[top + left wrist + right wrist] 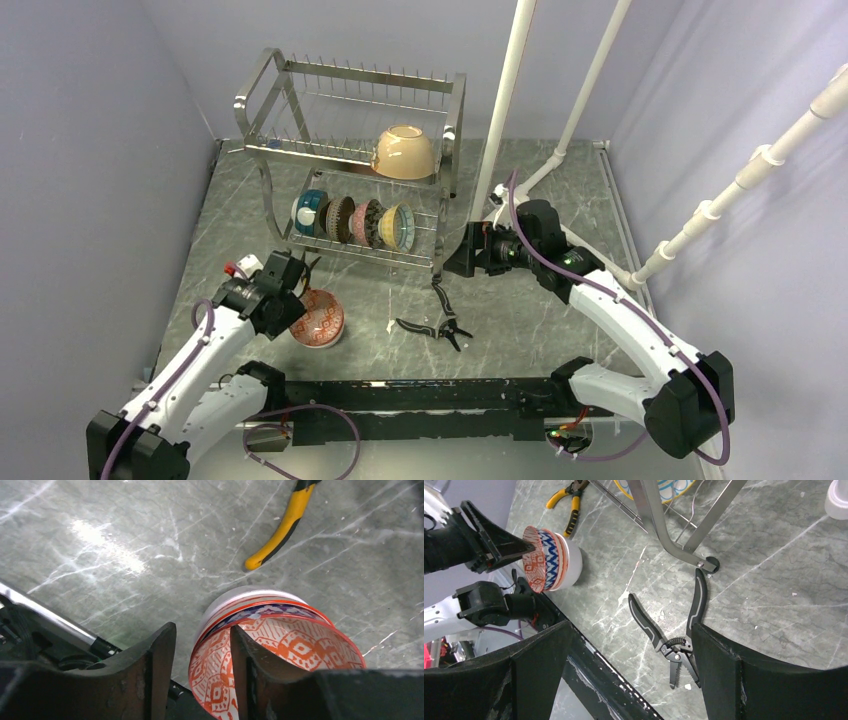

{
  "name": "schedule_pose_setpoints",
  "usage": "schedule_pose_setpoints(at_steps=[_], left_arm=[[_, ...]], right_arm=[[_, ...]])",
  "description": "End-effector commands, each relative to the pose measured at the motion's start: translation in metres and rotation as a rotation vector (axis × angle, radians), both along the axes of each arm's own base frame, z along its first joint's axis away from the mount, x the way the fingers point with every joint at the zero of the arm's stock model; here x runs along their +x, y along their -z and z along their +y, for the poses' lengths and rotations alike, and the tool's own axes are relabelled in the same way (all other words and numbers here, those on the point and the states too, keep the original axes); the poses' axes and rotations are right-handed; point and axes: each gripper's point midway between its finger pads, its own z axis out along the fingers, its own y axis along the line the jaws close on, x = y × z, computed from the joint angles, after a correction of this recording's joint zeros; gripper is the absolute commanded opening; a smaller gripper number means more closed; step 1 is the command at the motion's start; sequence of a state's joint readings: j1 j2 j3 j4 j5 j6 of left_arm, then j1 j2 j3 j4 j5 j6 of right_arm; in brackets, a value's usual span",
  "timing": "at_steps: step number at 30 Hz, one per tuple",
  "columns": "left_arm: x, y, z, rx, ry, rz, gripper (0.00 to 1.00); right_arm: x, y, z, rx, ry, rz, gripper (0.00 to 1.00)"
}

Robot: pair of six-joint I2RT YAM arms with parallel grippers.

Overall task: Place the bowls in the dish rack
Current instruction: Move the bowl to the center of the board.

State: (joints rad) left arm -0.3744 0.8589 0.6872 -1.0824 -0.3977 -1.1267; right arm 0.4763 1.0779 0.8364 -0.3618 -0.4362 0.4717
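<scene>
Left wrist view: left claw (202, 626) straddling rim of red-patterned bowl (280, 645), fingers apart, not pinching yet. Bowl sitting on tabletop (125, 540) near dish rack (350, 150). Ceramic, so guessing stiff, slick, chippable, lightish; rim wall looking like best hold. Right claw (630, 626) spread wide, empty.

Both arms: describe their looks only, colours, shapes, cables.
The left arm and right arm match: rounded white shells, black joints and bases, a purple cable looping along each. The left wrist bears a small red-and-white part. The left gripper has dark wedge fingers, scuffed brown; the right gripper has black ones with chipped pale edges.
</scene>
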Motion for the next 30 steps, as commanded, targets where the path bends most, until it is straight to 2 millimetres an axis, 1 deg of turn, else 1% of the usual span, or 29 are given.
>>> schedule_pose_setpoints(at_steps=[1, 4, 8, 10, 14, 17, 23, 27, 30], left_arm=[[0.018, 0.001, -0.016, -0.073, 0.056, -0.088, 0.45], [0.023, -0.003, -0.019, -0.076, 0.095, -0.114, 0.31], [0.027, -0.007, -0.024, -0.081, 0.144, -0.120, 0.09], [0.028, -0.006, -0.031, -0.106, 0.178, -0.107, 0.03], [0.030, -0.002, -0.039, -0.122, 0.220, -0.083, 0.03], [0.035, -0.008, -0.044, -0.134, 0.264, -0.110, 0.03], [0.046, -0.025, -0.070, -0.218, 0.416, -0.222, 0.03], [0.047, -0.027, -0.084, -0.248, 0.496, -0.244, 0.03], [0.047, -0.030, -0.100, -0.276, 0.570, -0.261, 0.03]], right_arm=[[0.002, -0.009, 0.006, 0.037, -0.026, -0.043, 0.93], [0.003, -0.012, 0.005, 0.032, -0.026, -0.049, 0.93], [0.004, -0.014, 0.006, 0.036, -0.030, -0.051, 0.93], [0.004, -0.013, 0.007, 0.034, -0.031, -0.048, 0.93], [0.005, -0.015, 0.007, 0.036, -0.032, -0.052, 0.93], [0.006, -0.014, 0.008, 0.034, -0.032, -0.048, 0.93], [0.006, -0.014, 0.008, 0.034, -0.036, -0.046, 0.93], [0.007, -0.015, 0.011, 0.042, -0.044, -0.045, 0.93], [0.006, -0.014, 0.013, 0.053, -0.051, -0.038, 0.93]])
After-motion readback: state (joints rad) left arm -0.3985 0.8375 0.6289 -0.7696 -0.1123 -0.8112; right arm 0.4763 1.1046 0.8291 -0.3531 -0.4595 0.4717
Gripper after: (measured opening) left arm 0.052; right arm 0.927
